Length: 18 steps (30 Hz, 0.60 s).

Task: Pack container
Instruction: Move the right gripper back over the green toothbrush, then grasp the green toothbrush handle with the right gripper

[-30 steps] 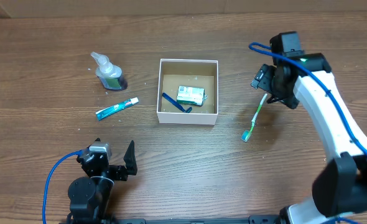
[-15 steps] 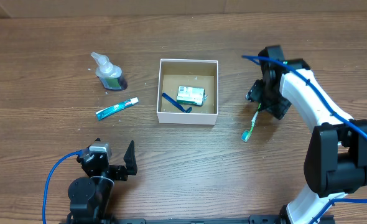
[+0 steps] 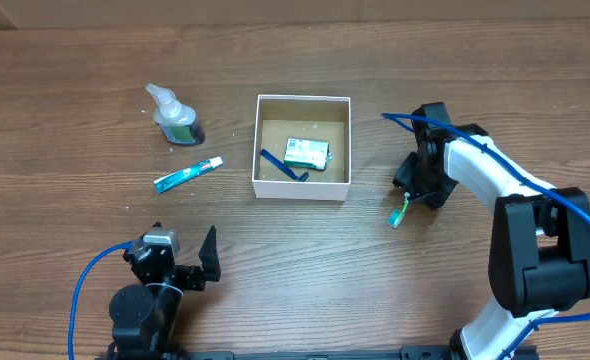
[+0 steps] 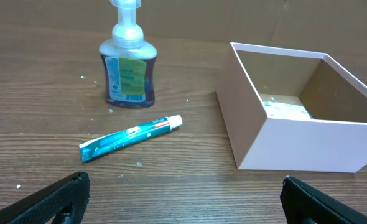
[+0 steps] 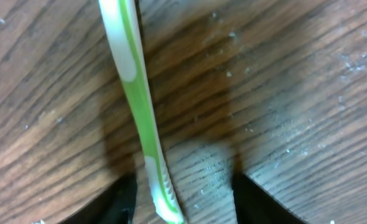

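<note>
The container (image 3: 300, 188) is a square white-walled box with a brown inside, at the table's middle; it also shows in the left wrist view (image 4: 308, 143). A green-and-white packet (image 3: 306, 153) and a blue stick-like item (image 3: 280, 166) lie in it. A green-and-white toothbrush (image 3: 399, 212) lies on the table right of the container. My right gripper (image 3: 415, 186) is low over its handle, open, with the toothbrush (image 5: 140, 106) between the jaws (image 5: 183, 205), close to the left finger. My left gripper (image 3: 180, 262) is open and empty at the near left (image 4: 183, 211).
A clear pump bottle of purple liquid (image 3: 175, 118) stands left of the container, also in the left wrist view (image 4: 129, 68). A teal toothpaste tube (image 3: 188, 174) lies in front of it (image 4: 130, 137). Blue cables trail from both arms.
My right gripper has moved nearer and down along the toothbrush, and now covers most of its handle. The toothbrush, the container and the left arm have not moved.
</note>
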Available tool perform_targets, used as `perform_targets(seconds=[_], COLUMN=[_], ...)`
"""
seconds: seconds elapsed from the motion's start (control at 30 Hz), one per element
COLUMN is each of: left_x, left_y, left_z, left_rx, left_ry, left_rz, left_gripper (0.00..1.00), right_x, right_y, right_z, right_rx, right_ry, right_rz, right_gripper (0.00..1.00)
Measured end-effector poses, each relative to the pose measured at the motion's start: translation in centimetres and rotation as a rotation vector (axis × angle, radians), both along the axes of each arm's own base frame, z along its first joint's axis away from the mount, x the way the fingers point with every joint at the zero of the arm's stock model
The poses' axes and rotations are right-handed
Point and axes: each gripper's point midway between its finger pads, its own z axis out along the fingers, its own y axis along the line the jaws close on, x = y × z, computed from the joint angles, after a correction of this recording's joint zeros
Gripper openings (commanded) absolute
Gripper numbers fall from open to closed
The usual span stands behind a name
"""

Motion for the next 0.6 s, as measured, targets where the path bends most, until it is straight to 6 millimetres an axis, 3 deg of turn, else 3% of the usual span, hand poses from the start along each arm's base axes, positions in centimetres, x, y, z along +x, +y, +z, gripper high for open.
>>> perform_targets(seconds=[0.13,0.6], left_x=[0.0,0.0], left_y=[0.0,0.0], left_z=[0.02,0.0], left_rx=[0.0,0.0], left_ry=[0.0,0.0], left_rz=[0.0,0.0], left_gripper=[1.0,1.0], right_x=[-0.1,-0.36], right_y=[-0.09,-0.5], right_z=[-0.07,-0.14], right_rx=[-0.004,-0.027], right_ry=[-0.006,-0.006], right_rz=[0.0,0.019], right_gripper=[0.39,0.06])
